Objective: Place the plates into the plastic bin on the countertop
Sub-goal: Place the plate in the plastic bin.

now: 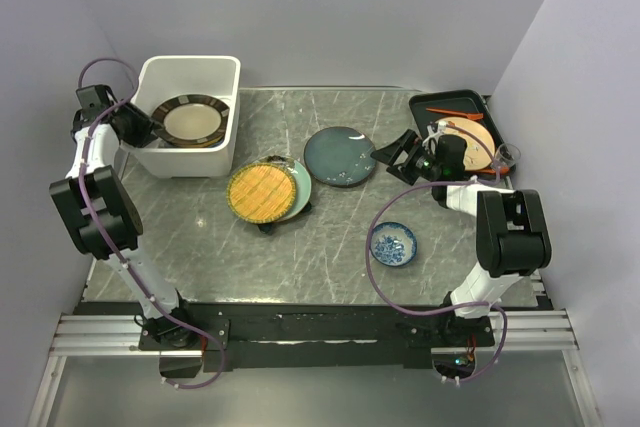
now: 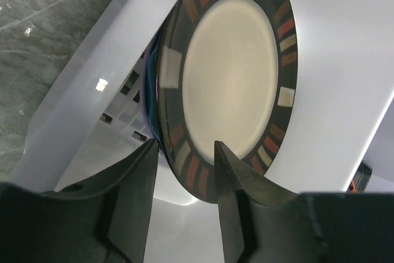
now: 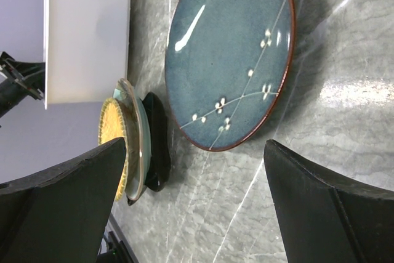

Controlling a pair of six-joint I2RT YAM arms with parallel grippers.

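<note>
Inside plastic bin (image 1: 190, 75), dark brown plate (image 2: 234, 78), left fingers (image 2: 132, 201) slightly parted, empty, right fingers (image 3: 61, 207) wide, empty, near grey-blue plate (image 3: 228, 60).

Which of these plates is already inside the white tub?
The dark brown plate with cream centre and coloured rim blocks, in the white plastic bin; the grey-blue plate and yellow woven-pattern plate sit outside it.

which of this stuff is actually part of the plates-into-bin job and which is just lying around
Job: plastic bin, dark brown plate inside it, yellow woven plate, pale green plate, grey-blue plate.
Lying about: blue-and-white dish, black tray, tan plate.
</note>
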